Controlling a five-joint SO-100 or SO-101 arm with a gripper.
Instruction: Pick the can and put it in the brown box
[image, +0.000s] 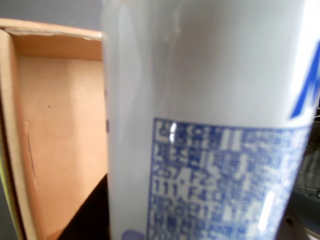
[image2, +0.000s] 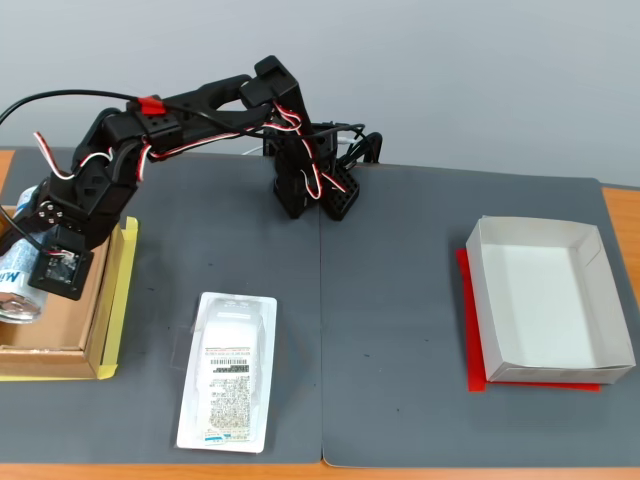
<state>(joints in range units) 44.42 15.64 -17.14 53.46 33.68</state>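
Left edge, fixed view: the brown box (image2: 62, 345) sits under the arm (image2: 150, 130); the can (image2: 18, 285) and the gripper (image2: 20, 262) fill its far end, so little room there.
Inside the box, wrist view: bare cardboard floor (image: 60, 145) lies open left of the can (image: 200, 100), hemmed by the box wall (image: 10, 125).
Front middle: a flat blister pack (image2: 228, 372) lies on the mat, low.
Centre mat (image2: 390, 330): open and clear to pass.
Right: a white tray box (image2: 545, 300) with raised walls blocks low passes.
Back: the arm's base (image2: 310, 185) stands there.
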